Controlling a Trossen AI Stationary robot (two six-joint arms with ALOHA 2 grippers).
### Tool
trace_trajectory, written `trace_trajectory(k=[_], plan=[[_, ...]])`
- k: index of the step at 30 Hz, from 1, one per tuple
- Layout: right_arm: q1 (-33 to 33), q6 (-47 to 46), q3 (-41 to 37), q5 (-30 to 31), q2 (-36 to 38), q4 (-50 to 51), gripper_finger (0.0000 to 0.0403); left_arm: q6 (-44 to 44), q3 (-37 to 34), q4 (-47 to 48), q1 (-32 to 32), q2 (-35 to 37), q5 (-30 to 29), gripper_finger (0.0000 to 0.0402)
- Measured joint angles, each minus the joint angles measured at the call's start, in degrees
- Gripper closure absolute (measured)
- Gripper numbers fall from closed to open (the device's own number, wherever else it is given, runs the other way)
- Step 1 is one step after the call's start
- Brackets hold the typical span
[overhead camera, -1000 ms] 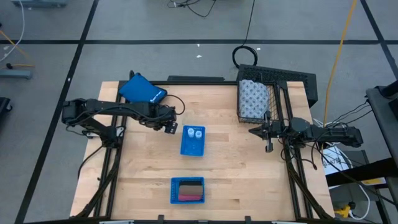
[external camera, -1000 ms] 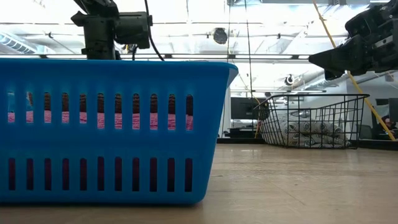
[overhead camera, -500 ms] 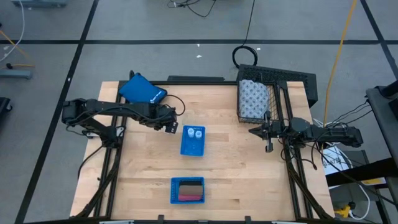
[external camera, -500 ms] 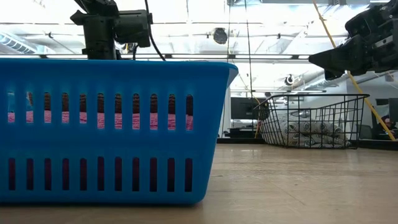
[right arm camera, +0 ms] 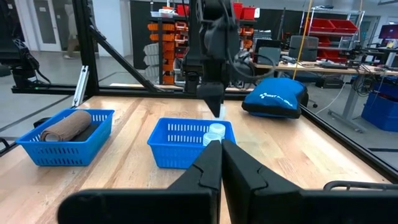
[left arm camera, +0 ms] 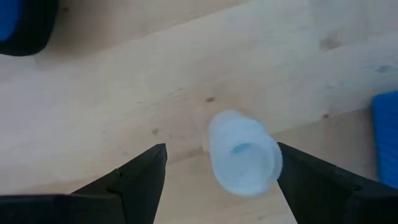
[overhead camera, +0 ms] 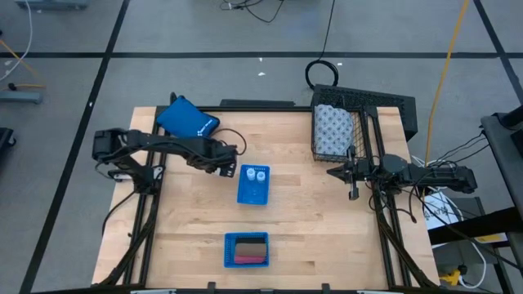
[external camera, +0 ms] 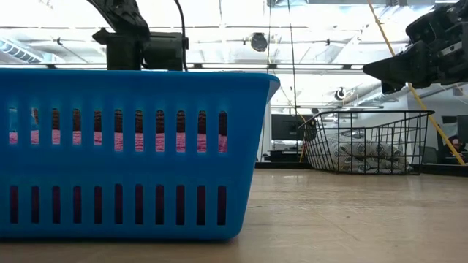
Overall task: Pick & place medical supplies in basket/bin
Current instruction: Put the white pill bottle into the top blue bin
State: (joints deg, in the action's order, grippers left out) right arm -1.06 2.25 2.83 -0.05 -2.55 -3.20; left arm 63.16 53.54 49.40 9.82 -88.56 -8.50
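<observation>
grey floor (overhead camera: 73, 33) crossed by dark tape lines (overhead camera: 245, 55) surrounds the light wooden bench (overhead camera: 196, 220). beyond it stand orange and red shelving racks (right arm camera: 166, 37), desks with monitors (right arm camera: 273, 53), and bright ceiling lights (external camera: 307, 29) overhead.

blurred bottle (left arm camera: 243, 153), tray (left arm camera: 387, 135) cut off

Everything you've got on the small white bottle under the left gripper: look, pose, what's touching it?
The small white bottle looks like pale, slightly translucent plastic with a round top facing the left wrist camera, so it seems to stand upright on the bare wooden table. It sits between the fingers of the open left gripper, nearer one of them, with neither touching it. It is outside the blue tray, beside that tray's edge. No label or cap detail shows.
</observation>
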Motion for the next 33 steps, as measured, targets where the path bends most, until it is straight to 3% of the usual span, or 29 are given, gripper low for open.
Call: trace_trajectory(k=[12,33], plan=[[-0.02,-0.03,0.01,0.0,0.0,0.01,0.0403,-0.3,0.08,-0.11,0.39,-1.43,2.92,0.0105],[-0.01,-0.03,0.01,-0.01,0.0,0.0,0.0403,-2.02,2.4,0.37,2.43,-0.58,2.45,0.0105]])
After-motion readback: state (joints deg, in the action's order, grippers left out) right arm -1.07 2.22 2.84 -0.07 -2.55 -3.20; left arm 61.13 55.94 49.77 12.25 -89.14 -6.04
